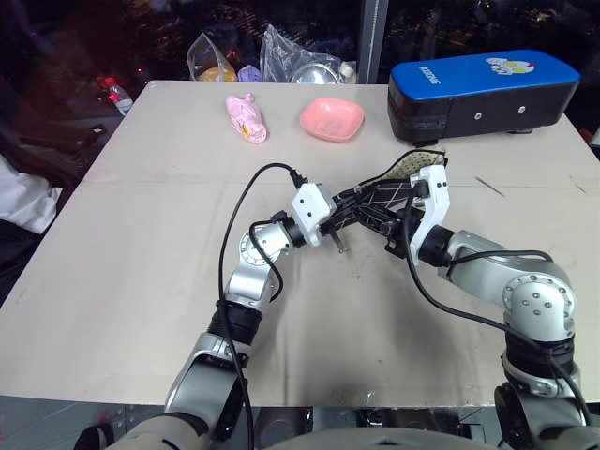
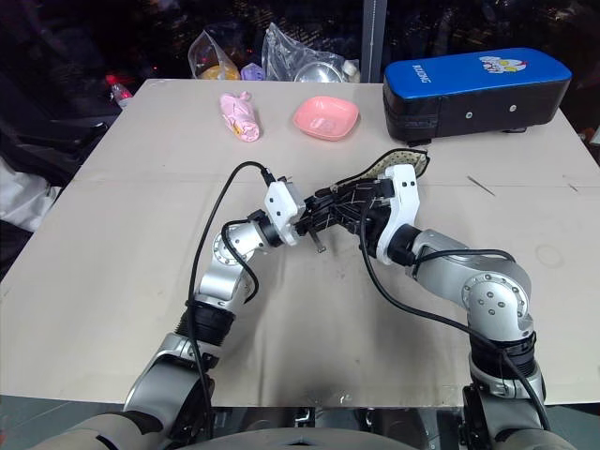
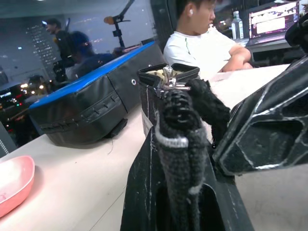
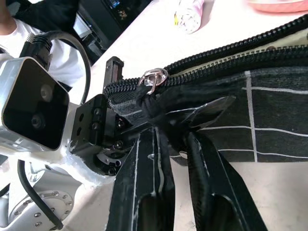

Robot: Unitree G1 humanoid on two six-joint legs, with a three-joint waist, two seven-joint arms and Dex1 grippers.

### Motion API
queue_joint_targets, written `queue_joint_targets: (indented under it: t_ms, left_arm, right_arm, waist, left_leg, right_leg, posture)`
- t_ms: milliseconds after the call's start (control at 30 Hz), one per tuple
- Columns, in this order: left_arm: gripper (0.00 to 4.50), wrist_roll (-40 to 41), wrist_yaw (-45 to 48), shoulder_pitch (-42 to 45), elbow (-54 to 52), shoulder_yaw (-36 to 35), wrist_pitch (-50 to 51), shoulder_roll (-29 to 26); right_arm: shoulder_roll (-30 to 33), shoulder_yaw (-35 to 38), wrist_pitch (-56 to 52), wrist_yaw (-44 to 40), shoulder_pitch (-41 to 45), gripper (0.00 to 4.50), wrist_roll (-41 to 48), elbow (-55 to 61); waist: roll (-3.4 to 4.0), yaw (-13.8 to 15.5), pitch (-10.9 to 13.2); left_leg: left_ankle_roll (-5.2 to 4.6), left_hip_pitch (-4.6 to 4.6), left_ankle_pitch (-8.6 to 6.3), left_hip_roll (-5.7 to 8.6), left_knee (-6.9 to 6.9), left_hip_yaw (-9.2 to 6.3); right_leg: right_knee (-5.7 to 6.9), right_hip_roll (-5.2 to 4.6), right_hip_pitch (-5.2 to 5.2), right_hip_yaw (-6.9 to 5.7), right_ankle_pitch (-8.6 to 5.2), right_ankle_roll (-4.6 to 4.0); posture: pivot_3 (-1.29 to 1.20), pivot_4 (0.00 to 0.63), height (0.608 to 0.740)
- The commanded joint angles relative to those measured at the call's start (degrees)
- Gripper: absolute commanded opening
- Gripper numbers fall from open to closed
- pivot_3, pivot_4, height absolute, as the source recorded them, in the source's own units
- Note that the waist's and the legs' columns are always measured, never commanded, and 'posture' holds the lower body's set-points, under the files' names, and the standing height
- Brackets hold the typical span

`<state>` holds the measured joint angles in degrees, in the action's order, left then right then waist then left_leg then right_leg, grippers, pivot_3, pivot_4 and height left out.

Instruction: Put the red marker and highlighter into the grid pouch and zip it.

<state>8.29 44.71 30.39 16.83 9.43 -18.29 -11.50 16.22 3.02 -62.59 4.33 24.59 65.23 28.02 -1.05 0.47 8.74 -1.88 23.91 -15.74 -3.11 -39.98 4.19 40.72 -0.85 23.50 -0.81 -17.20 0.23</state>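
The grid pouch, black with thin white lines, hangs above the middle of the table between my two grippers. My left gripper is shut on the pouch's near-left end. My right gripper comes in from the right and is shut on the black zipper pull just under the metal slider ring. The zipper teeth run away from it along the pouch's top edge, and the far end of the pouch gapes, showing a pale lining. The red marker and the highlighter are hidden.
A big blue-and-black case stands at the back right. A pink bowl and a pink wrapped item lie at the back middle, with plastic bags past the far edge. A person in a white shirt sits beyond the table.
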Motion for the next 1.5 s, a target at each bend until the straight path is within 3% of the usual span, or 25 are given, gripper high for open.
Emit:
queue_joint_targets:
  t_ms: [33,733,1067,1267,1500]
  left_arm:
    - [0.00,-0.4,-0.5,0.4,-0.7,0.3,-0.3,0.4]
    - [0.00,-0.5,-0.8,-0.2,-0.2,0.3,-0.7,0.3]
    - [0.00,0.7,-0.9,0.0,-0.1,0.5,0.2,0.8]
    - [0.00,3.6,0.7,-0.7,-2.2,-0.2,4.0,1.4]
    - [0.00,6.9,1.8,-1.1,-2.9,-1.5,8.9,1.6]
  right_arm:
    - [0.0,-0.4,0.0,-0.1,1.1,0.01,1.1,2.5]
    - [7.9,5.0,2.3,6.5,0.9,0.01,11.1,6.0]
    - [5.8,-0.1,4.4,8.5,-0.1,0.01,11.1,5.8]
    - [4.8,-2.2,5.3,8.5,-0.2,2.90,7.4,5.8]
    - [6.9,-4.6,4.8,6.8,1.5,2.90,1.5,7.1]
  waist:
    - [0.00,0.0,0.0]
    - [-0.02,0.0,0.0]
    - [-0.03,-0.1,0.0]
    - [-0.03,-0.4,0.0]
    - [-0.03,-0.7,0.0]
  left_leg:
    - [0.00,0.00,0.00,0.00,0.00,0.00]
    - [-0.02,0.01,-0.01,0.00,0.07,0.00]
    - [-0.01,0.01,-0.01,0.00,0.12,0.00]
    - [0.00,0.01,0.00,0.00,0.17,0.01]
    - [0.01,0.01,0.01,0.00,0.19,0.01]
  right_leg:
    - [0.00,0.00,0.00,0.00,0.00,0.00]
    - [-0.08,0.00,0.00,0.00,0.00,0.01]
    - [-0.12,0.00,0.00,0.00,-0.01,0.01]
    - [-0.17,0.00,0.01,0.00,-0.01,0.02]
    - [-0.19,-0.01,0.01,0.00,-0.01,0.02]
  posture:
    - [0.00,0.150,0.716]
    - [0.00,0.150,0.716]
    - [0.00,0.150,0.716]
    - [0.00,0.150,0.716]
    - [0.00,0.150,0.716]
